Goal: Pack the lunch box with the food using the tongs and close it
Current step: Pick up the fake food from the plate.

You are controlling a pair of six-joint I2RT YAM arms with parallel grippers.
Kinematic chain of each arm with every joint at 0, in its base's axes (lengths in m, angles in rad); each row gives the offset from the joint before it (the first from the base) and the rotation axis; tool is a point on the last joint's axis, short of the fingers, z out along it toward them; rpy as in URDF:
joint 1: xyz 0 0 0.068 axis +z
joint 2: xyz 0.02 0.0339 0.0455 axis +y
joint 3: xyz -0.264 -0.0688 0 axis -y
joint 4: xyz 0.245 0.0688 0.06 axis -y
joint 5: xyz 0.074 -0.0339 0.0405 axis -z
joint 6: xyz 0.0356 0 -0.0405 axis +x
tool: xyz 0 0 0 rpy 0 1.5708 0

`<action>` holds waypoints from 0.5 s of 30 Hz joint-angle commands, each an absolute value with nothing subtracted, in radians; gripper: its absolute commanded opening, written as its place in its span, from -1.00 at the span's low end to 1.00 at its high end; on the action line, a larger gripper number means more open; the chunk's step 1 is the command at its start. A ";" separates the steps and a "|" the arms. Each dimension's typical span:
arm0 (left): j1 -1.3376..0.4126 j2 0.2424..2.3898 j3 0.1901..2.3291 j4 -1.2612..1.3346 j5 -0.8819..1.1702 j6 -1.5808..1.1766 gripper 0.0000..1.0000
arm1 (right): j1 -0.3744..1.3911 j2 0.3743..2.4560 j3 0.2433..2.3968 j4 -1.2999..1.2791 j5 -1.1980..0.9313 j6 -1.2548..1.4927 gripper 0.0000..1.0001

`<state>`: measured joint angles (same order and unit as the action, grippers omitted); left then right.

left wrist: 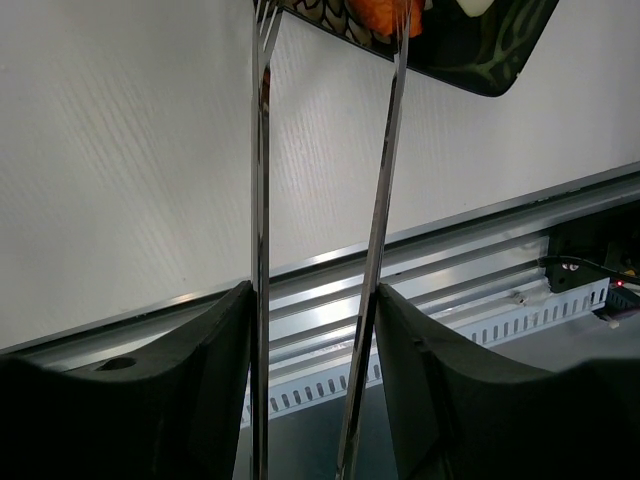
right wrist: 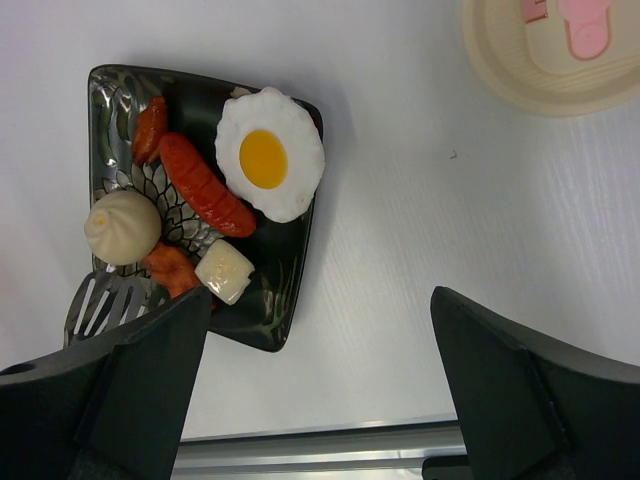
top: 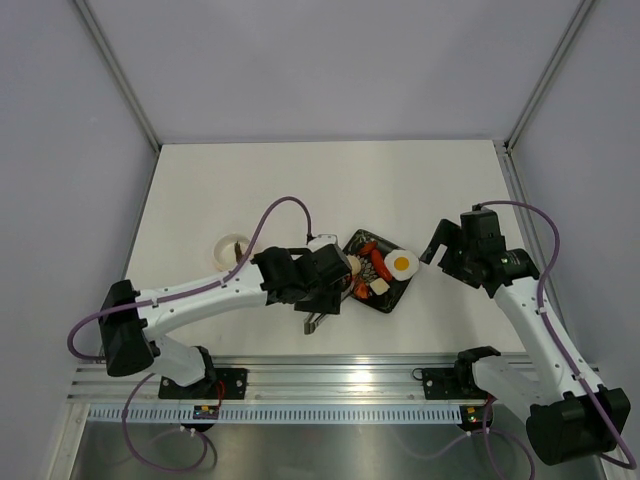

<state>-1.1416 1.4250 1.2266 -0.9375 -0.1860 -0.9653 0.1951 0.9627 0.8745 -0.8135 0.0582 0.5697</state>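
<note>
A white worktop [top: 400, 190] sits boxed in by plain grey walls [top: 330, 60], with a metal rail [top: 340, 372] along its near edge. The left gripper [left wrist: 312, 290] reaches low toward the middle, jaws clamped on the tongs [left wrist: 259, 200]. The tips of the tongs lie at the black plate [right wrist: 275, 295], beside an orange piece [right wrist: 170, 265]. The right gripper [right wrist: 318, 300] hovers just right of that plate, jaws wide and empty. On the plate lie a fried egg [right wrist: 268, 155], a sausage [right wrist: 205, 185], a bun [right wrist: 122, 227] and a pale cube [right wrist: 225, 272]. The lunch box [top: 235, 248] stands open toward the left edge. Its lid [right wrist: 560, 50] lies on the worktop, apart from the plate.
</note>
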 commanded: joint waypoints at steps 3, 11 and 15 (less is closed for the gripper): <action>-1.157 1.474 1.293 -0.920 -0.173 -0.994 0.04 | 0.190 0.933 0.867 -0.816 0.034 0.557 0.99; -1.160 1.519 1.328 -0.908 -0.163 -0.988 0.04 | 0.190 0.914 0.859 -0.813 0.028 0.560 0.99; -1.160 1.537 1.339 -0.904 -0.150 -0.988 0.05 | 0.190 0.917 0.861 -0.815 0.028 0.558 0.99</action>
<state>-1.1534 1.5257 1.2942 -0.9329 -0.1673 -0.9752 0.1951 0.9321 0.8616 -0.8131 0.0425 0.5697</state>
